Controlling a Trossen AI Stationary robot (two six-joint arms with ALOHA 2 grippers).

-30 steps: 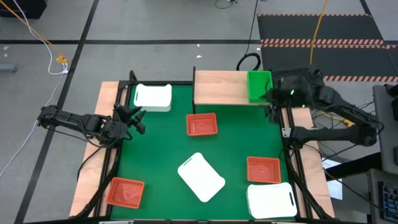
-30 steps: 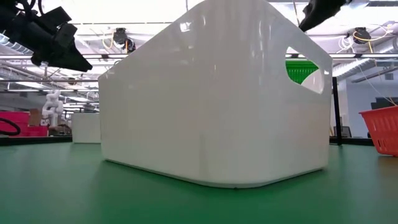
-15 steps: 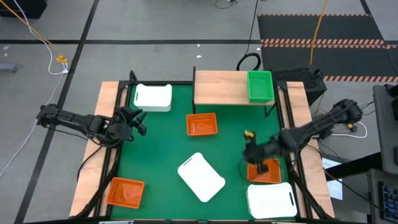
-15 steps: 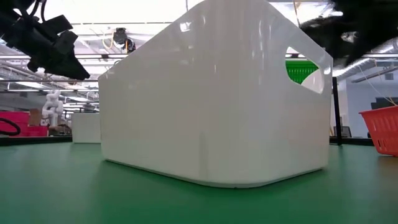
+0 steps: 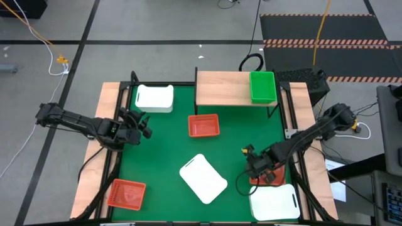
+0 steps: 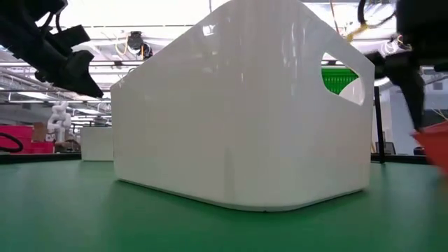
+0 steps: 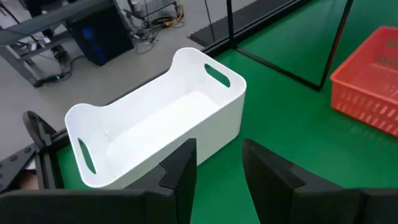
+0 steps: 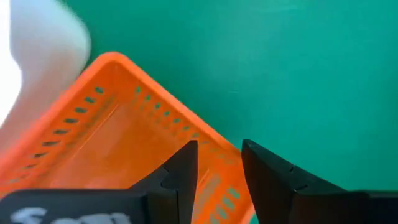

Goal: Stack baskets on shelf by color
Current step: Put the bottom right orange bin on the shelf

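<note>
shelf [image 5: 223, 88]: light wood top on black legs, at the table's far edge
green baskets [image 5: 262, 86]: on the shelf's right end
white baskets: one far left [image 5: 154, 98], one mid-table [image 5: 203, 178], one near right [image 5: 274, 202]
orange baskets: one before the shelf [image 5: 204, 125], one near left [image 5: 126, 193], one right [image 5: 271, 176], partly hidden

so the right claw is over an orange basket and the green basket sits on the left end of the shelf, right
Not quite: the green basket sits on the right end of the shelf, as the high view shows. The right claw is indeed over an orange basket.
</note>
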